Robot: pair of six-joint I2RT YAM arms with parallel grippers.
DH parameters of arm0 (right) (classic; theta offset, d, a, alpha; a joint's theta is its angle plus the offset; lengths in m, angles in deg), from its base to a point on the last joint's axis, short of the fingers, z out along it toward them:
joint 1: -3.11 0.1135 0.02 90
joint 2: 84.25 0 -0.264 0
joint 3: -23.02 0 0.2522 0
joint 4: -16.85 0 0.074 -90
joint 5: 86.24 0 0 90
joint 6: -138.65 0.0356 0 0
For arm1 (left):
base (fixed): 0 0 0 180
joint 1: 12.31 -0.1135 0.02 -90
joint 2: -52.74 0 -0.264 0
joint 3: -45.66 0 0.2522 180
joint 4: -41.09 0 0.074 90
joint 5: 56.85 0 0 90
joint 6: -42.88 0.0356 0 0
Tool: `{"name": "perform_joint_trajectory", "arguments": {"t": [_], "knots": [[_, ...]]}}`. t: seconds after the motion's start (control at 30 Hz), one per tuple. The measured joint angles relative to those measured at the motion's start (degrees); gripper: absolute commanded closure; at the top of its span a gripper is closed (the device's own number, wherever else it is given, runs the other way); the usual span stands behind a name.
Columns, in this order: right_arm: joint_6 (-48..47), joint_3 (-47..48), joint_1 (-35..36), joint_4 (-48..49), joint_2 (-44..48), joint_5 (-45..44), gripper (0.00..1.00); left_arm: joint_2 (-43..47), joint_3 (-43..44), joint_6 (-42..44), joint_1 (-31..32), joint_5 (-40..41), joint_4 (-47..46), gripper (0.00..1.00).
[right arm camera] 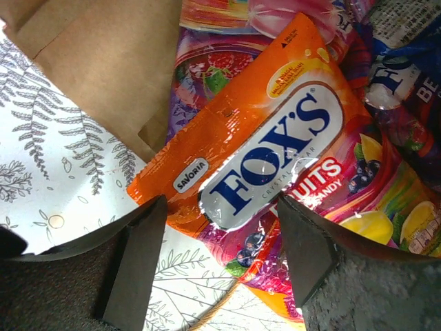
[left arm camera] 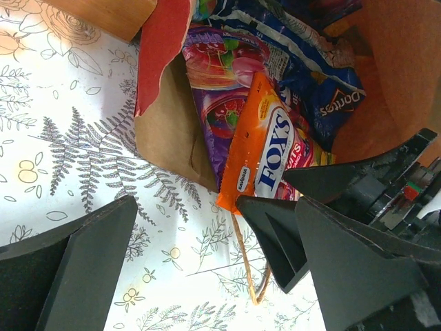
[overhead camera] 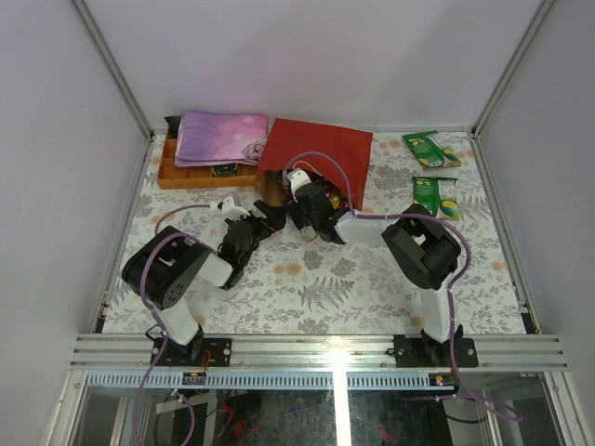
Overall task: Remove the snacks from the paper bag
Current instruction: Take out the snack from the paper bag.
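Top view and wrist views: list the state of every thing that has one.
paper bag, on its side, mouth open.
orange Fox's packet, half out of the mouth.
purple packet, inside the bag.
blue packet, inside the bag.
green packets, out, flat on the table.
left gripper, open, empty.
right gripper, open, straddling the orange packet.

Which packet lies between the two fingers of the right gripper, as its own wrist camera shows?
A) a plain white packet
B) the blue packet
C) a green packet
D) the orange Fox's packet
D: in the right wrist view the right gripper, jaws apart, straddles the orange Fox's packet at the mouth of the paper bag.
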Motion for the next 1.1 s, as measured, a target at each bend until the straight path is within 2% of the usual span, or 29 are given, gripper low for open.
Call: {"name": "perform_joint_trajectory", "arguments": {"t": [0.47, 0.63, 0.93, 1.1], "knots": [[-3.19, -0.04, 0.39, -0.48, 0.00, 6.80, 0.30, 0.20, -0.81, -0.59, 0.00, 0.39, 1.68, 0.00], [-5.35, 0.00, 1.33, -0.98, -0.02, 5.92, 0.31, -0.96, -1.05, -1.29, -0.02, 0.39, 0.98, 0.00], [-7.78, 2.03, 2.36, -1.68, -2.43, 0.70, 0.32, -8.04, -1.03, -2.93, -0.20, 0.74, -7.04, 0.00], [-8.52, 2.23, 2.40, -1.68, -2.62, -1.07, 0.33, -7.30, 0.15, -2.23, 2.29, 5.66, -3.74, 0.00]]}}
